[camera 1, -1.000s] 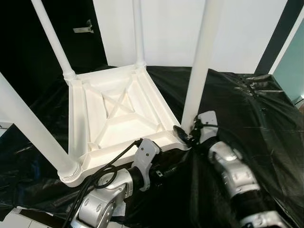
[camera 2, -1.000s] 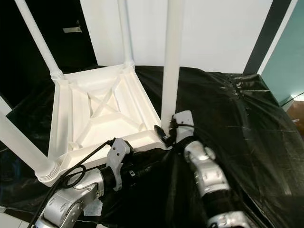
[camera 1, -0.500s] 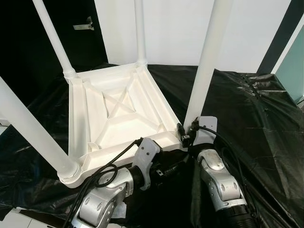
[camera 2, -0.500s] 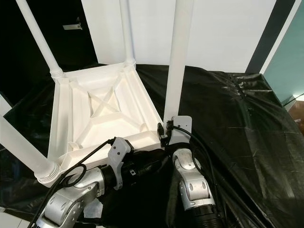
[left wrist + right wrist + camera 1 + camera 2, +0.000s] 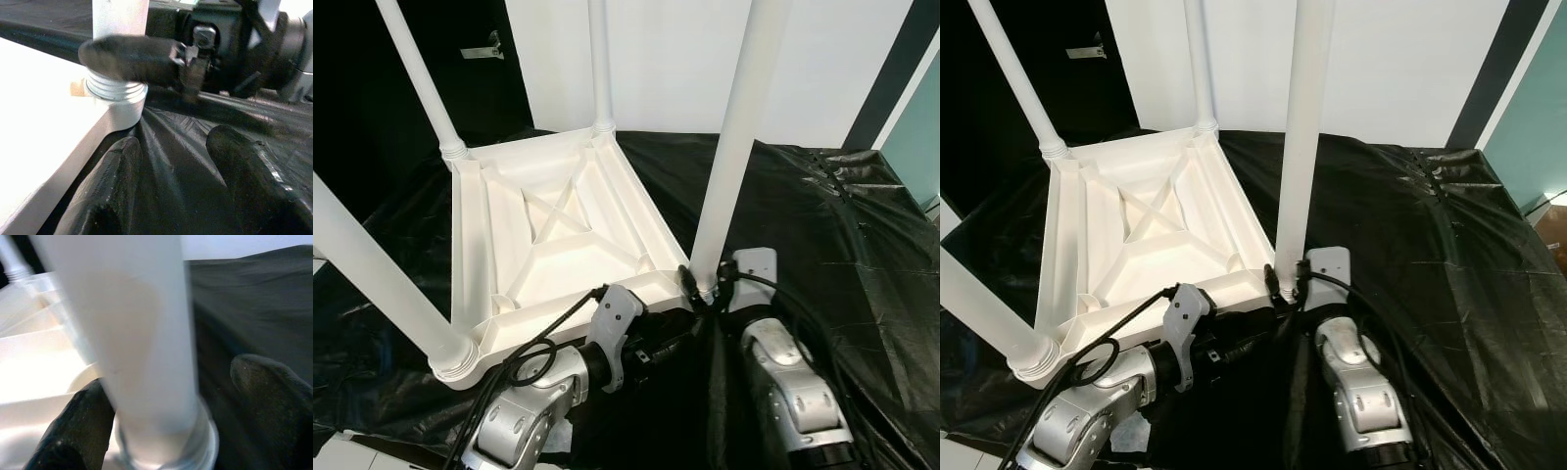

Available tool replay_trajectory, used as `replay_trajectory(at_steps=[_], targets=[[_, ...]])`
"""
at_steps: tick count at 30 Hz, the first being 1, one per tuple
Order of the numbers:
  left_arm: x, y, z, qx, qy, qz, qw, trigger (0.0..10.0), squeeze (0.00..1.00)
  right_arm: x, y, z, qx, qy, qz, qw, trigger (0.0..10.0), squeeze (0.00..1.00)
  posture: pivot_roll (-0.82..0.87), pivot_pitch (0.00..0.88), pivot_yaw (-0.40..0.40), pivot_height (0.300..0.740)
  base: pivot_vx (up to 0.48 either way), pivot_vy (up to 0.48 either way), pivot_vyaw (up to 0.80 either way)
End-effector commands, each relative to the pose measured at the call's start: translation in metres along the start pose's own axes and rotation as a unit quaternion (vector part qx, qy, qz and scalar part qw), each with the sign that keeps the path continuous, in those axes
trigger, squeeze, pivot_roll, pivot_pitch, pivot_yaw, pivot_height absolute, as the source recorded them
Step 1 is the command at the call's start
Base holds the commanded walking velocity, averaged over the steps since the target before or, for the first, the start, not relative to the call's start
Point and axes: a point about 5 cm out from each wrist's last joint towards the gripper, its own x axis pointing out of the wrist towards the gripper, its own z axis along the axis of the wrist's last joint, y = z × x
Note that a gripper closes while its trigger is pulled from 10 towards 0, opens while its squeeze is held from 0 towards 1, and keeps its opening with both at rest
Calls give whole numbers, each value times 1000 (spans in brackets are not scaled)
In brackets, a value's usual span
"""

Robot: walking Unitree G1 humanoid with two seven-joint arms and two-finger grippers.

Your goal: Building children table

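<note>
- White table [image 5: 558, 245] is lying upside down on black sheet [image 5: 822, 225], four legs up.
- Right gripper [image 5: 161, 431] is straddling the near-right leg [image 5: 734, 157] at its base, fingers open, not clamping.
- Left gripper [image 5: 171, 186] is hovering open just beside that corner, holding nothing.
- Risk: the loose straddle is letting the fingers slip, leaving the threaded collar [image 5: 117, 90] under-tightened or cross-threaded.

We saw the white plastic children's table [image 5: 558, 235] lying upside down on black sheeting [image 5: 822, 225], its ribbed underside with a cross brace facing up. Four round white legs [image 5: 736, 147] stood upright from its corners, each seated in a ringed socket, the near-right one tallest in view.
</note>
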Motion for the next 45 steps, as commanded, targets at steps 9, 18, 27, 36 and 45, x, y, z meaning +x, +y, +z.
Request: replay_trajectory(at_steps=[9, 18, 27, 36, 45], targets=[[-1, -2, 0, -5, 3, -9, 1000, 10000, 0, -6, -14, 3, -33, 5, 139, 990, 10000, 0, -71, 0, 0, 740, 0, 0, 0], [-2, 0, -1, 3, 8, -10, 1000, 10000, 0, 14, -29, 16, -84, 2, 229, 970, 10000, 0, -71, 0, 9, 740, 0, 0, 0], [2, 2, 2, 8, 4, -9, 1000, 10000, 0, 30, -18, 10, -106, 29, 319, 941, 10000, 0, -65, 0, 7, 740, 0, 0, 0], [4, 3, 3, 9, 2, -11, 1000, 10000, 0, 39, -17, -3, -120, 63, 370, 919, 0, 0, -61, 0, 6, 740, 0, 0, 0], [3, 1, 1, 4, 3, -9, 1000, 10000, 0, 36, -23, -14, -58, 77, 323, 942, 0, 0, -57, 0, 1, 740, 0, 0, 0]])
